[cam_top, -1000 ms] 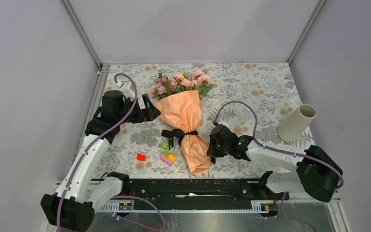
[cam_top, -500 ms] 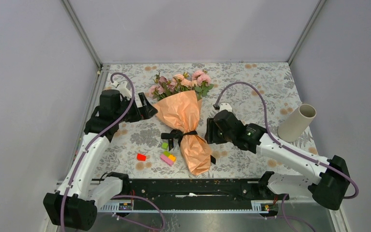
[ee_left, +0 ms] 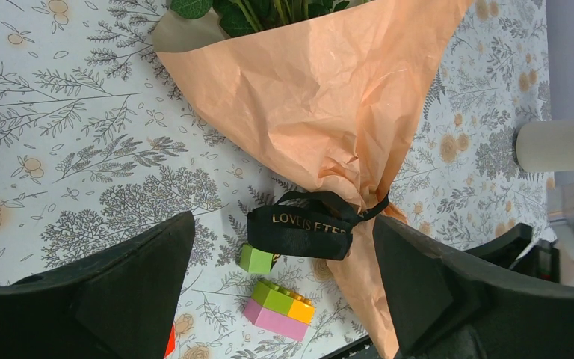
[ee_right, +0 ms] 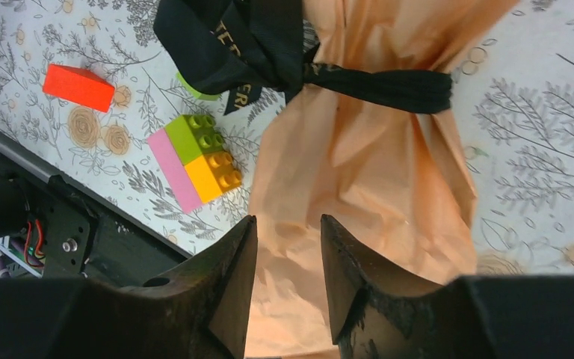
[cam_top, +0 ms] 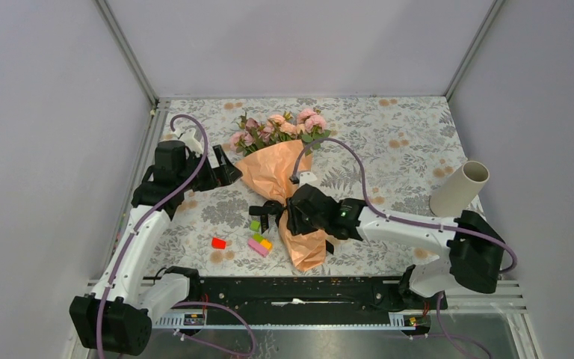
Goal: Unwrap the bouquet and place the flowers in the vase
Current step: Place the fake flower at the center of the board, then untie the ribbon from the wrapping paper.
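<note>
Centre frame, below the black ribbon: right gripper narrowly parted over the bouquet paper, hold untellable; left gripper wide, empty; risk: pinching paper may tear the wrap, knot untouched.

Top external: fixed, high, behind the arm bases. Looks down and forward; far enough to take in the whole table, both arms and three walls.

Left wrist: low over the table's left part, facing across to the right. Close. Left fingers fill the lower corners; vase at the right edge.

Right wrist: nearest of the three, looking almost straight down on the bouquet's lower half. Right fingers along the bottom edge.

Shared: ribbon and bricks show in all three views; red block is clear in top and right wrist.
</note>
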### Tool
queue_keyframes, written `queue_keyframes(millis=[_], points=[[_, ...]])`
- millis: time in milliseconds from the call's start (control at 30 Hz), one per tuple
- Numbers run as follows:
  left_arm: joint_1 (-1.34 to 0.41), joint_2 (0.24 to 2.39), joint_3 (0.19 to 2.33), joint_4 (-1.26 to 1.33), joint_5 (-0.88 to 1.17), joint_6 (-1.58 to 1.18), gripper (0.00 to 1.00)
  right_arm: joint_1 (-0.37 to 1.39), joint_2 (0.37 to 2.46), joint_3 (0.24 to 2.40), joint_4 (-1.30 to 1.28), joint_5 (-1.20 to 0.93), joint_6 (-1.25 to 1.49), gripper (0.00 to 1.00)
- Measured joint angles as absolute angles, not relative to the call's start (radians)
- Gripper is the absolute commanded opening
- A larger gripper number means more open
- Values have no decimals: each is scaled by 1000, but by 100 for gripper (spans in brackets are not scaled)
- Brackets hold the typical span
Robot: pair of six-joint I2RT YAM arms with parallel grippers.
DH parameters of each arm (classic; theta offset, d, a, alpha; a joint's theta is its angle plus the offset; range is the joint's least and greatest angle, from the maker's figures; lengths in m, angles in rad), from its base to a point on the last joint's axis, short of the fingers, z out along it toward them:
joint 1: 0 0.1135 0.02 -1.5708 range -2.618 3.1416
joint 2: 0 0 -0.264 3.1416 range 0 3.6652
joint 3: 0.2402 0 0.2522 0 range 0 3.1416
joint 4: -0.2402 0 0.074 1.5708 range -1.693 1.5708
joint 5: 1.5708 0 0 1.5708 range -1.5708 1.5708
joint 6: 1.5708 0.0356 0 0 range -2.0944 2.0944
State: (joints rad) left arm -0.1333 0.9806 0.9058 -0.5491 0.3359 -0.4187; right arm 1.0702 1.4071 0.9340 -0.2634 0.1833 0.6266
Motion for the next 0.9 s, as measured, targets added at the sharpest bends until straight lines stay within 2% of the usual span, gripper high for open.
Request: queue_keyframes(millis=[567,733,833,900], points=[[-131,981,890,-537,328,-418,97,1078,1558,873,-148,202,648,36],[-131,981,890,-537,329,-418,97,1078,1545,873,-148,201,636,41],[-131,976,890,-537,326,-418,97,1078,1496,873,-163,200,624,52],[-131,971,890,-537,324,-418,97,1078,1447,876,-180,197,606,56]])
